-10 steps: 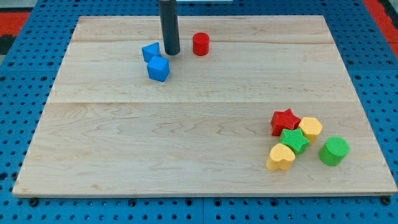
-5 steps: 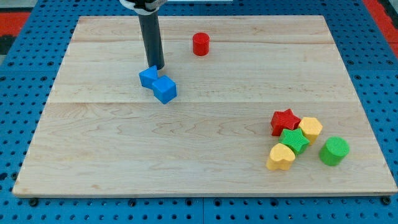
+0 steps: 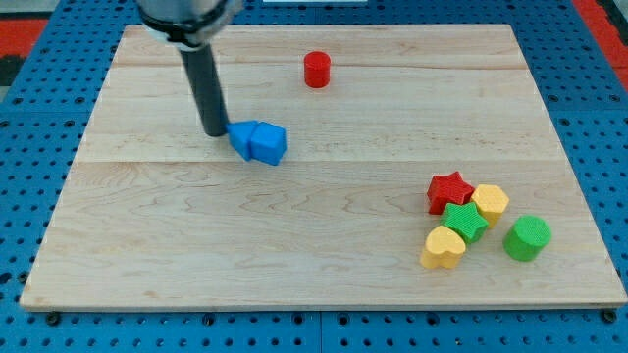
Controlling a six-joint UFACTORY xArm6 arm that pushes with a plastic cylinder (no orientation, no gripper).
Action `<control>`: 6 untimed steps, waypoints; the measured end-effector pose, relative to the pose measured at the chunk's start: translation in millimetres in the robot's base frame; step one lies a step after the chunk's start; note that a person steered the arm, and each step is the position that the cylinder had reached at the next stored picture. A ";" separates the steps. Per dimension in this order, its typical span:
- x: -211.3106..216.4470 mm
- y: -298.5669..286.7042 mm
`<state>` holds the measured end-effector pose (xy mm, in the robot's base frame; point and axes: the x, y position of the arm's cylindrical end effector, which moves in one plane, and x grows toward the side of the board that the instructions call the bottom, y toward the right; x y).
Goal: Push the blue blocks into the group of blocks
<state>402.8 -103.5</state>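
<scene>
Two blue blocks sit pressed together left of the board's middle: a blue block on the left and a blue cube on the right. My tip stands just left of the left blue block, touching or nearly touching it. The group lies at the lower right: a red star, a green star, a yellow hexagon-like block, a yellow heart and a green cylinder.
A red cylinder stands alone near the view's top, right of the rod. The wooden board lies on a blue pegboard surface.
My tip moved toward the camera and to the left, from behind the blue blocks to their left side. The two blue blocks shifted toward the camera and right and now lie side by side.
</scene>
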 end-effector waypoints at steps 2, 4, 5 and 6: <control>3.1 85.6; 67.9 116.9; 65.7 75.7; 86.7 76.9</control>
<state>489.5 -26.6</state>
